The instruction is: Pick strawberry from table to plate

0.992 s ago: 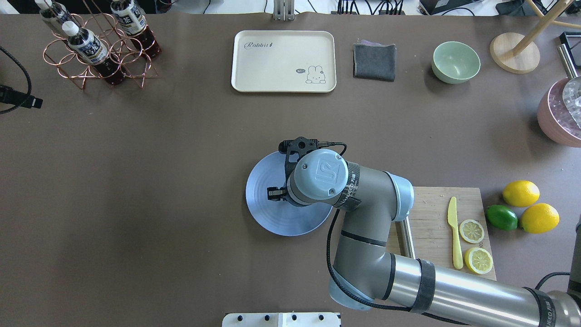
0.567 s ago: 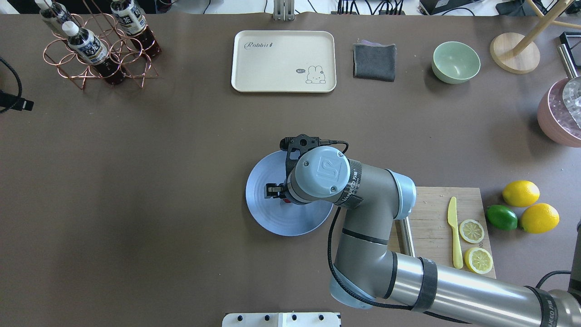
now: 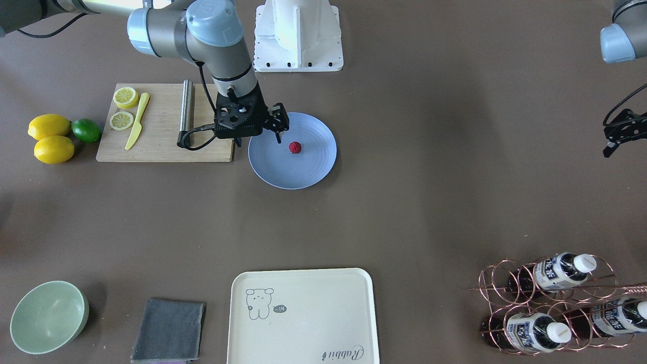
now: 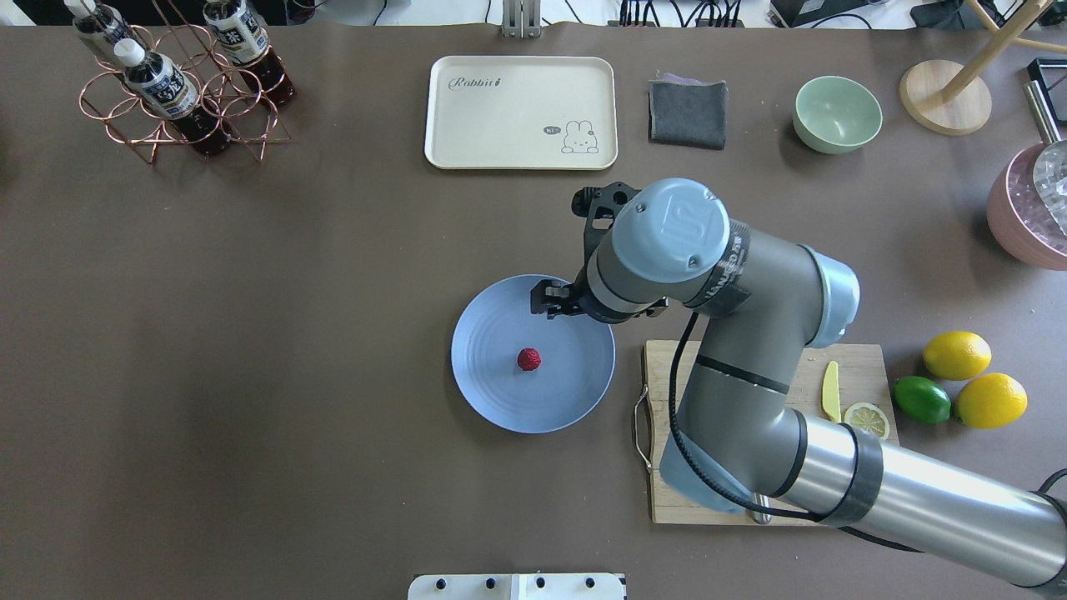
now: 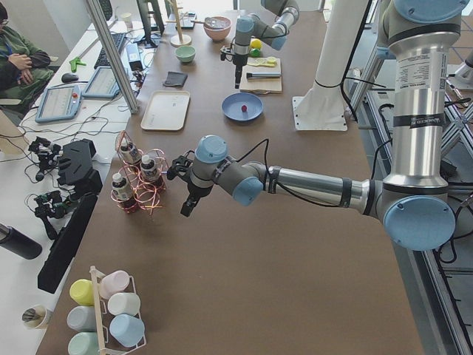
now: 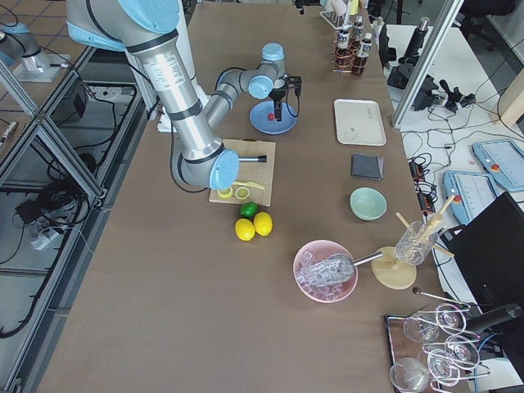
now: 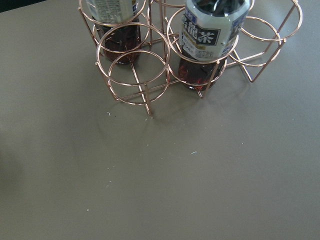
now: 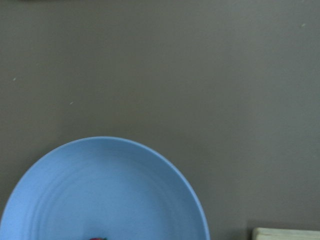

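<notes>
The small red strawberry (image 4: 528, 359) (image 3: 294, 147) lies by itself near the middle of the blue plate (image 4: 488, 396) (image 3: 303, 178) on the grey-brown table (image 4: 250, 333). My right gripper (image 4: 548, 302) (image 3: 278, 127) hangs above the plate's far right rim, open and holding nothing, clear of the berry. The right wrist view shows the plate (image 8: 110, 190) with a sliver of the strawberry (image 8: 98, 238) at the bottom edge. My left gripper (image 3: 614, 136) (image 5: 188, 205) hovers beside the bottle rack; whether it is open or shut I cannot tell.
A bamboo cutting board (image 4: 863, 367) with a yellow knife and lemon slices sits right of the plate, under my right arm. Lemons (image 4: 956, 354) and a lime (image 4: 921, 399) lie beyond it. A cream tray (image 4: 521, 112), grey cloth (image 4: 688, 112), green bowl (image 4: 836, 114) and copper bottle rack (image 4: 175, 83) line the far edge.
My right gripper has risen and pulled back to the plate's far right rim, leaving the strawberry lying uncovered on the plate. The left arm's cable has left the overhead view.
</notes>
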